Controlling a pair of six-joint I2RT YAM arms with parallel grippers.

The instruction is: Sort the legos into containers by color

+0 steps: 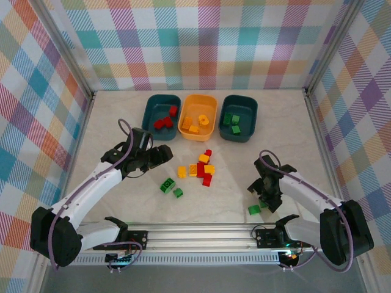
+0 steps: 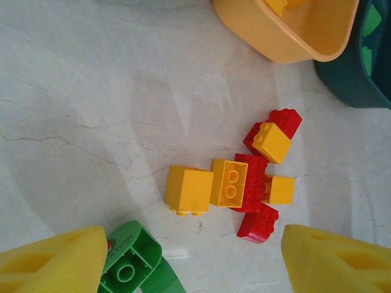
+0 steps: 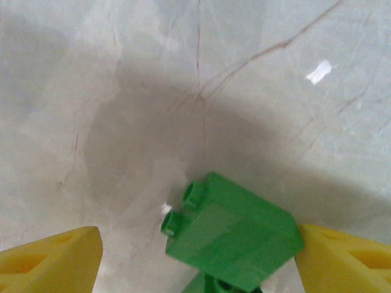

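At the table's (image 1: 110, 122) far edge tubs (image 1: 201, 96) sit part-filled, loose bricks (image 1: 201, 170) lie unsorted; left end effector (image 1: 160, 155) wide, right end effector (image 1: 259, 200) open astride a green brick (image 3: 235, 241).

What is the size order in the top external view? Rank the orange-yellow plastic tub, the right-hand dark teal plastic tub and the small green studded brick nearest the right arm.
1. Tied: the orange-yellow plastic tub and the right-hand dark teal plastic tub look alike.
2. Last: the small green studded brick, far smaller.
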